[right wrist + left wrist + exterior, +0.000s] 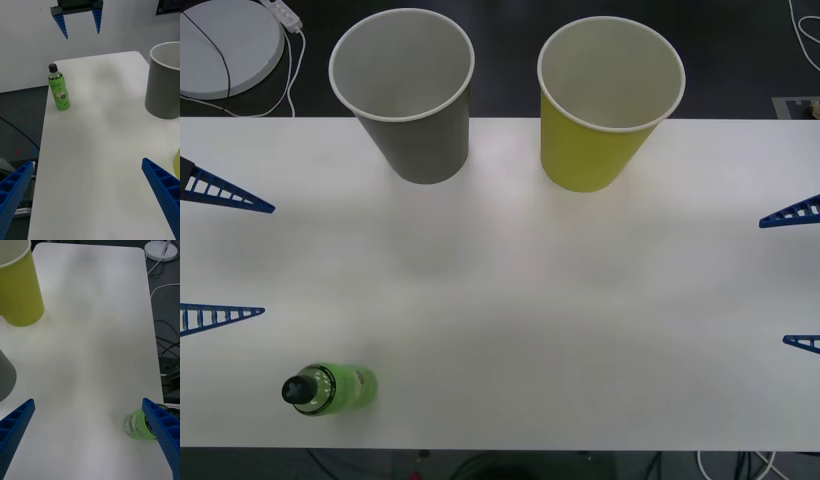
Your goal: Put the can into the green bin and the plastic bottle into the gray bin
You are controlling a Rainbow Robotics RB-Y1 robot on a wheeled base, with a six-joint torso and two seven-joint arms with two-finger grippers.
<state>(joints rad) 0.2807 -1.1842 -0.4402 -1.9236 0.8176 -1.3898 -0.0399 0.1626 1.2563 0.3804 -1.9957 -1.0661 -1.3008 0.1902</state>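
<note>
Bottle [330, 389] first: the small green plastic one with the black cap stands upright near the front edge of the white surface [510, 300], on my left side, well apart from both bins. From my right wrist I see it [59, 91] across the surface, close to the front edge, label facing me. From my left wrist its base [137, 425] peeks out just beside one of my own fingers [161, 431].

Both bins stand upright at the far edge of the surface, side by side with a gap between them. The gray bin [415, 110] is on the left, the green bin [600, 115] on the right, and both show pale insides with nothing in them. My right wrist looks at the gray bin's wall [163, 86]; my left wrist sees the green bin [18, 288] and a corner of the gray one [5, 378].

My left fingers [220, 250] hang released and spread wide at the left edge of the surface, above and beyond the bottle, touching nothing. From the right wrist they [80, 20] hang in the air over the far side. My right fingers [795, 275] are likewise spread and hold nothing, at the right edge, near the green bin's side of the surface but apart from it.

A white round disc [225, 45] with a cable lies on the floor beyond the far left corner.
</note>
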